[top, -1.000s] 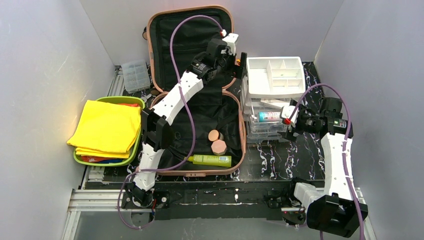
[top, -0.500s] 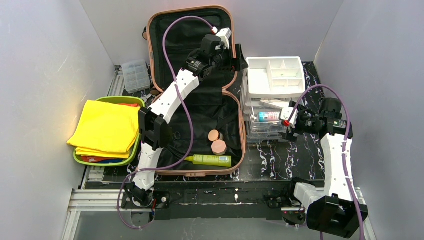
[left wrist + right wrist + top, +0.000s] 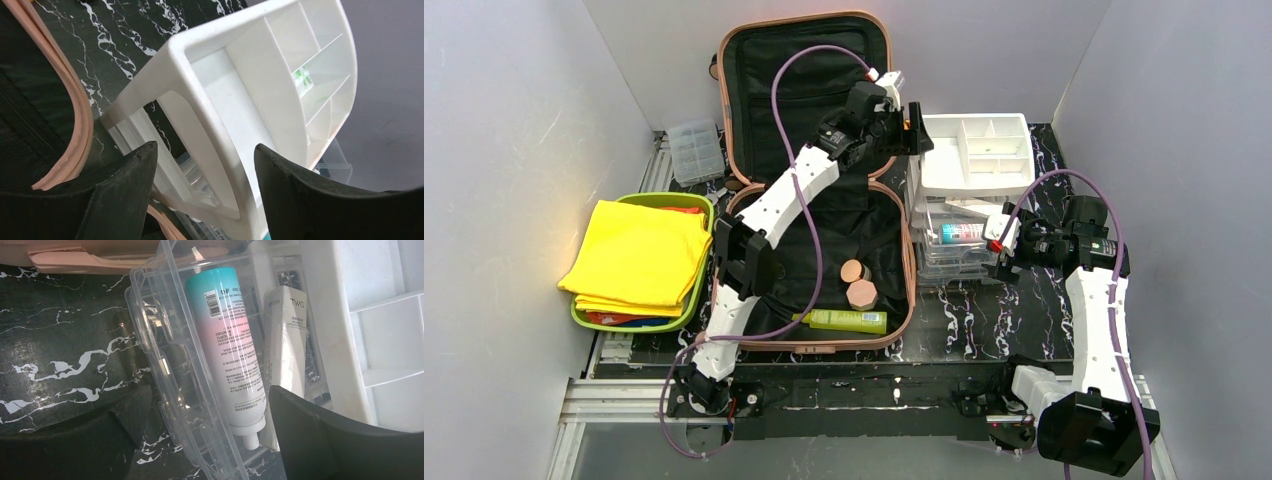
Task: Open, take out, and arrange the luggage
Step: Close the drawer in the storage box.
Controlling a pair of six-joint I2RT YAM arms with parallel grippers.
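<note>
Since a second ago, our left gripper point(image 3: 202, 147) has swung rightward off the luggage point(image 3: 754, 80) and now sits just past its right rim. Its fingers are apart and straddle the near end wall of the white organizer point(image 3: 939, 160); we cannot tell whether either one touches it. Our right arm has not shifted.

We see the luggage lying open, its lid standing against the back wall and its base flat on the table. In the base lie a green bottle point(image 3: 844, 320) near the front rim and two round tan jars point(image 3: 861, 293) just behind it.

Right of the luggage, under the organizer, a clear drawer point(image 3: 165, 365) is pulled out. It holds a teal-and-pink tube point(image 3: 230, 350) beside a white box point(image 3: 287, 340). Our right gripper point(image 3: 209, 390) hovers at that drawer, fingers wide apart and holding nothing.

Left of the luggage, a green tray point(image 3: 639, 198) carries a yellow cloth point(image 3: 639, 250).
</note>
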